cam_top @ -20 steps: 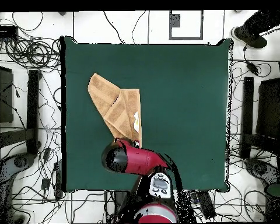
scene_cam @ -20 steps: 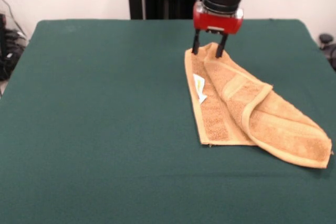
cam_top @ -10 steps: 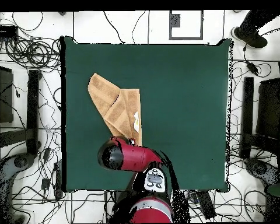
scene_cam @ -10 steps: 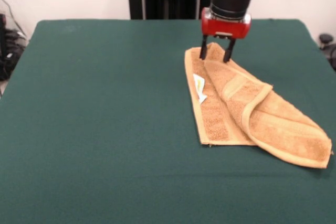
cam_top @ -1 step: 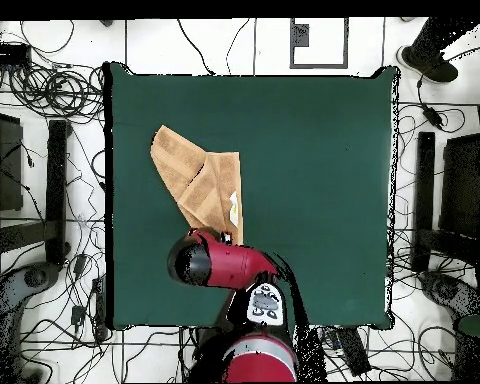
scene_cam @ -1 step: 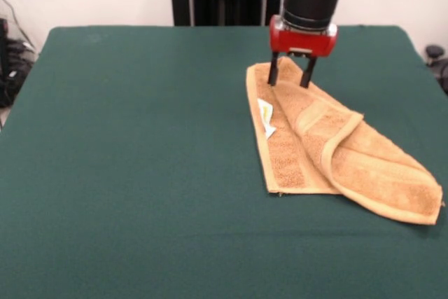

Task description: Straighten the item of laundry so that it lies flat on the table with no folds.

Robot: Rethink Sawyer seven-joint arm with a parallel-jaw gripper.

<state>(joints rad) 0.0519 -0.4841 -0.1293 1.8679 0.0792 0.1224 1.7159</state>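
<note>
There is 1 towel (scene_cam @ -1 step: 329,146) on 1 table (scene_cam @ -1 step: 140,159), and the towel carries 1 white tag (scene_cam @ -1 step: 265,117). 1 red and black arm (cam_top @ -1 step: 224,263) ends in 1 gripper (scene_cam @ -1 step: 290,78) with 2 dark fingers (scene_cam @ -1 step: 273,73).

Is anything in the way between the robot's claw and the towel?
No. The gripper is right at the towel's far corner with its jaws open, and the towel lies right beneath it.

Claw (scene_cam @ -1 step: 288,78) open, pointing straight down
</note>
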